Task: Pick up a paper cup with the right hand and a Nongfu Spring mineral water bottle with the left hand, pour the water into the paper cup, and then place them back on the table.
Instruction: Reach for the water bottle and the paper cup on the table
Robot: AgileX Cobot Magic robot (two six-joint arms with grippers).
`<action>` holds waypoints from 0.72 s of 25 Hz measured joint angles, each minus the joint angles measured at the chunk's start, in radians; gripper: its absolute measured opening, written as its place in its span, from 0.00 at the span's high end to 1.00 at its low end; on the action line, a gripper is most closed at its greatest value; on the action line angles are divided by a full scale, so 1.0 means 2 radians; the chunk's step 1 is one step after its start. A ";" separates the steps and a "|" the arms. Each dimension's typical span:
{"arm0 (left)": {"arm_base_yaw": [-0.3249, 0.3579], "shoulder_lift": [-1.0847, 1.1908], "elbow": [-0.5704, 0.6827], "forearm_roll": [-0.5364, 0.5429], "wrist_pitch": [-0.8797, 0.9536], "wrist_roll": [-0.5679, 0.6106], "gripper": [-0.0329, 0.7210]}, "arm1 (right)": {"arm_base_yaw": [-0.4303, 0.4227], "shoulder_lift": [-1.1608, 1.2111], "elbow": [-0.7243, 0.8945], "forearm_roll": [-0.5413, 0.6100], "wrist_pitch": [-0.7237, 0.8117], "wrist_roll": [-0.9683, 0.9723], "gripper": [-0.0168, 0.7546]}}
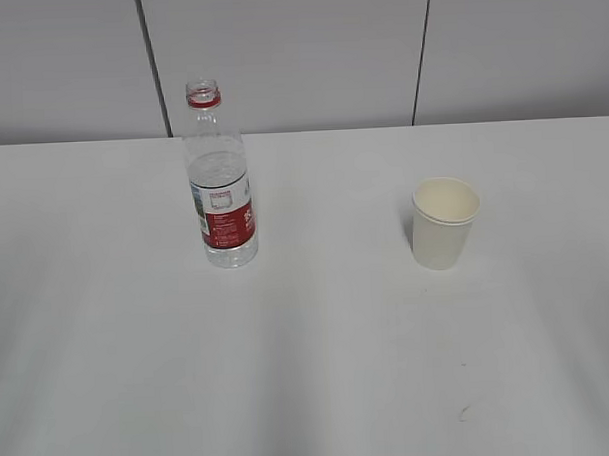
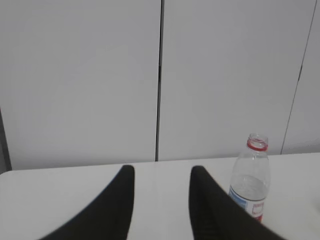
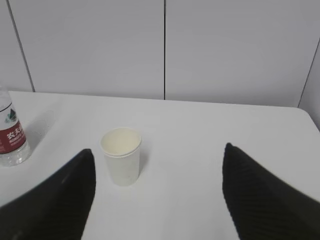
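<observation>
The paper cup [image 3: 121,155] stands upright on the white table [image 3: 200,130], ahead of the right gripper [image 3: 159,162] and closer to its left finger [image 3: 65,195] than to its right finger [image 3: 260,195]. The cup touches neither finger, and its inside looks cream-coloured (whether it holds any liquid cannot be told). The right gripper's jaws are spread wide, with nothing between them but bare table.

The Nongfu Spring mineral water bottle [image 2: 251,177] stands upright and uncapped, ahead of the left gripper [image 2: 161,172] and off to its right, just beyond the right finger [image 2: 212,210]; it is not between the fingers. The left gripper's jaws stand moderately apart, a narrower gap than the right gripper's, and hold nothing. The water [image 1: 219,176] fills the bottle to a level above the red-and-white label [image 1: 227,220], below the shoulder.

In the exterior view the bottle [image 1: 221,176] and the cup [image 1: 443,223] are well apart on the table [image 1: 309,368], bottle to the left, cup to the right, and neither arm appears. A small dark scuff mark [image 1: 463,414] lies on the table surface nearer the camera than the cup. Behind the table rises a pale grey panelled wall [image 1: 288,48] with dark vertical seams.
</observation>
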 joint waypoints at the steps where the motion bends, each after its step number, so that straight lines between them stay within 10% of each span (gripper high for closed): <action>1: -0.002 0.015 0.009 0.000 -0.034 0.000 0.64 | 0.000 0.008 0.013 0.000 -0.032 0.000 0.22; 18: -0.022 0.354 0.100 0.051 -0.431 0.000 0.64 | 0.000 0.203 0.116 0.011 -0.299 0.000 0.22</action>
